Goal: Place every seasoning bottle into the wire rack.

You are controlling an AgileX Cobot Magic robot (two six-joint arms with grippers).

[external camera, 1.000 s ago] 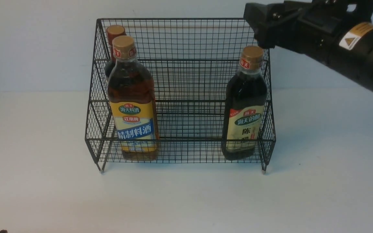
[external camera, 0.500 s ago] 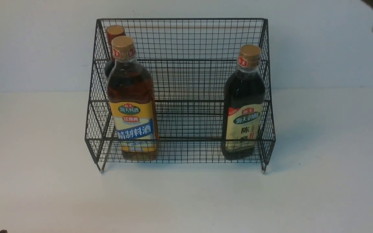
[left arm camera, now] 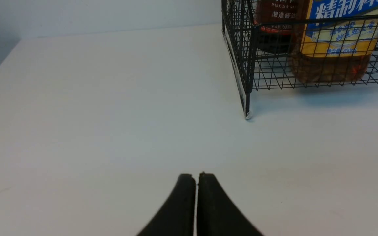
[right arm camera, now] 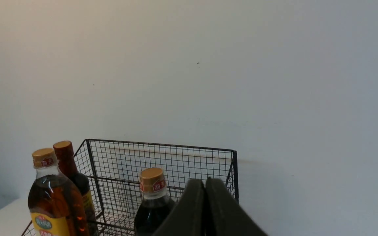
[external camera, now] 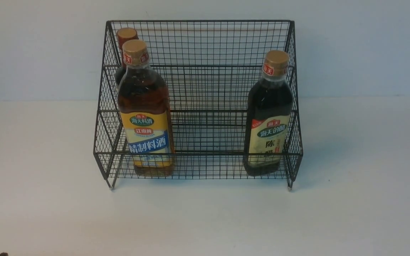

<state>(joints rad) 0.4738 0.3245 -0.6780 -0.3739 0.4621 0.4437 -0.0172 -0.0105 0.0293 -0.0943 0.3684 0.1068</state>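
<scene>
All three seasoning bottles stood upright inside the black wire rack (external camera: 205, 89), so the placing looked finished, with nothing left on the table to fetch as far as the views showed. The amber cooking-wine bottle (external camera: 144, 110) with its yellow-and-blue label occupied the lower front tier at the rack's left end. The slim dark soy-sauce bottle (external camera: 125, 42) with the red-brown cap stood just behind it. The near-black vinegar bottle (external camera: 269, 113) with the cream label stood on the front tier at the right end, well apart from the other two.

The left gripper (left arm camera: 196, 177) had its jaws pressed together on nothing, low over bare table, with the rack's nearest corner foot ahead of it and off to one side. The right gripper (right arm camera: 205, 183) was likewise closed and empty, raised and drawn back from the rack, the vinegar bottle's cap well ahead of its tips.

The white tabletop (external camera: 205, 220) was matte and bare around the rack. A plain pale wall (external camera: 361, 49) stood close behind.
</scene>
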